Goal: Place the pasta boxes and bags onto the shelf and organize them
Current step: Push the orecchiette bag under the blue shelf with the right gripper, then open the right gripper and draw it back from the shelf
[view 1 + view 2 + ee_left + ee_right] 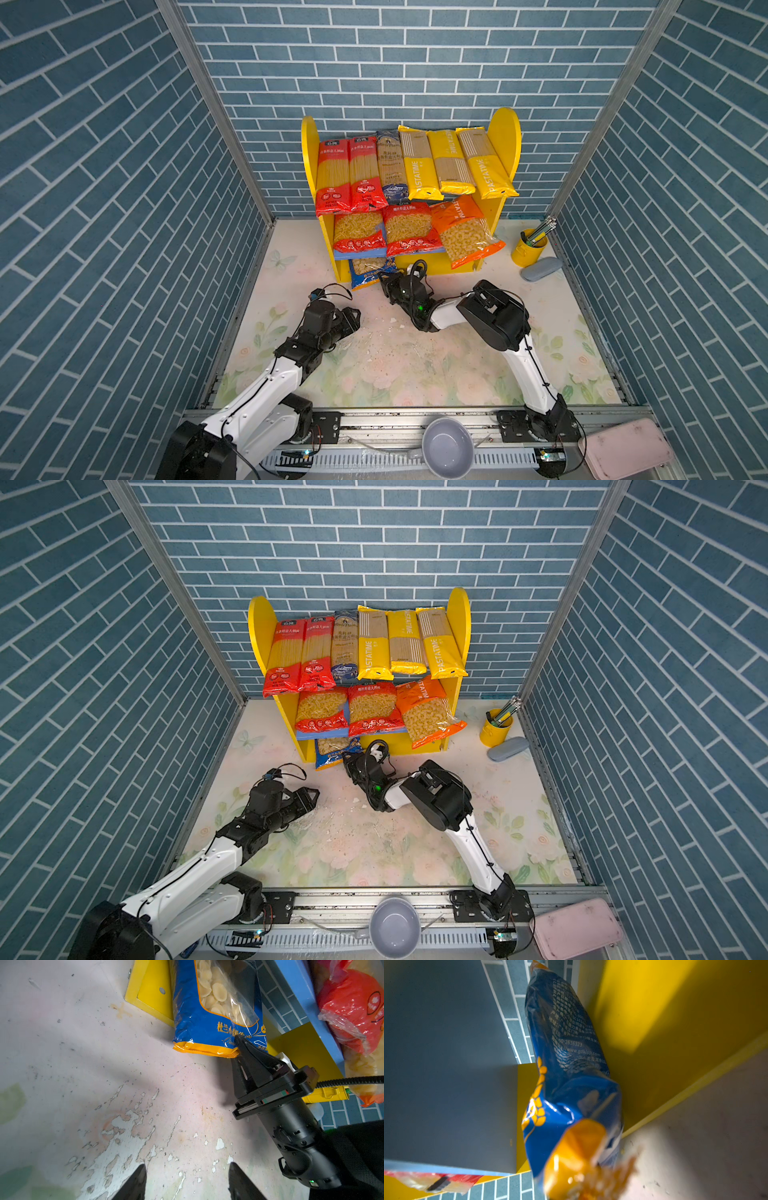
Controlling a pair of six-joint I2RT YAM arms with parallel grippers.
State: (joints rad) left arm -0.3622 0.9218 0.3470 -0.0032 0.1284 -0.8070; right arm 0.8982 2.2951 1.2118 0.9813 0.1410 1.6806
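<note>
The shelf (309,166) (257,638) stands at the back wall. Its upper board carries long red, dark-blue and yellow spaghetti packs (417,164). Two red bags (405,228) and an orange bag (467,232) lean on the lower board. A blue-orange bag (368,270) (332,750) (193,1028) (564,1043) stands tilted in the bottom space against the left side panel. My right gripper (384,282) (349,766) (238,1047) is shut on that bag's orange bottom seam. My left gripper (353,318) (311,798) (187,1180) hangs open over the mat, holding nothing.
A yellow pen cup (530,249) and a grey case (540,269) sit right of the shelf. A grey bowl (446,446) and a pink tray (627,449) rest on the front rail. Brick-patterned walls close in both sides.
</note>
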